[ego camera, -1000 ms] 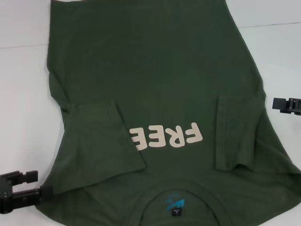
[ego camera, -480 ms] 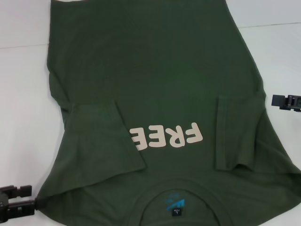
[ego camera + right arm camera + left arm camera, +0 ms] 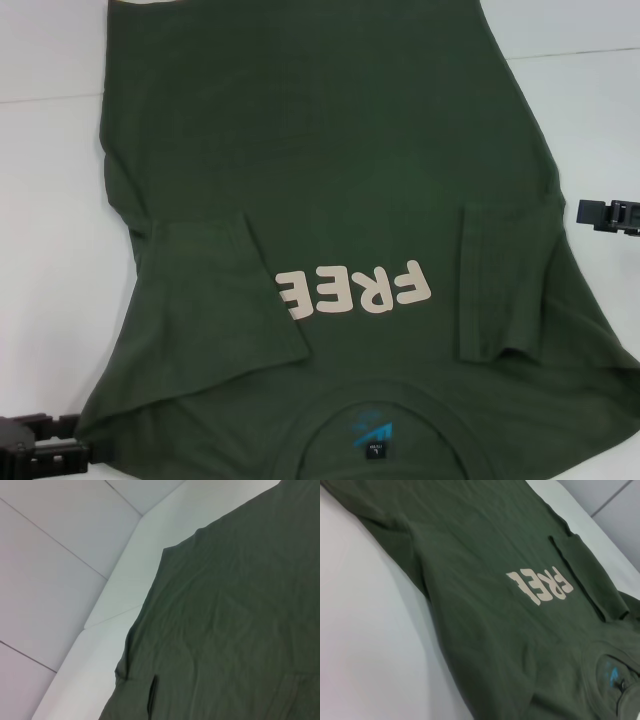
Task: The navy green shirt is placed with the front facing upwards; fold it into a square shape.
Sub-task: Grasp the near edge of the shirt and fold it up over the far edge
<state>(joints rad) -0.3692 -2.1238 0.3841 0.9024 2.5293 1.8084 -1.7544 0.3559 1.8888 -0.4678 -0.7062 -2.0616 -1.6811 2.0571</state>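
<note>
The navy green shirt (image 3: 330,170) lies flat and front up on the white table, collar toward me, hem at the far side. Both short sleeves are folded inward over the chest, beside the cream "FREE" print (image 3: 355,288). The print also shows in the left wrist view on the shirt (image 3: 485,595). The right wrist view shows only plain shirt cloth (image 3: 235,640), table and pale wall. My left gripper (image 3: 45,450) sits low at the near left, at the shirt's shoulder edge. My right gripper (image 3: 608,215) hovers at the right edge, beside the shirt's side.
White table (image 3: 50,220) shows on both sides of the shirt. A seam line crosses the table at the far side (image 3: 580,50). The table's far edge and a pale wall show in the right wrist view (image 3: 75,555).
My left gripper has drawn back toward me and down, staying at the shirt's shoulder. The right gripper has barely shifted. The shirt has not moved.
</note>
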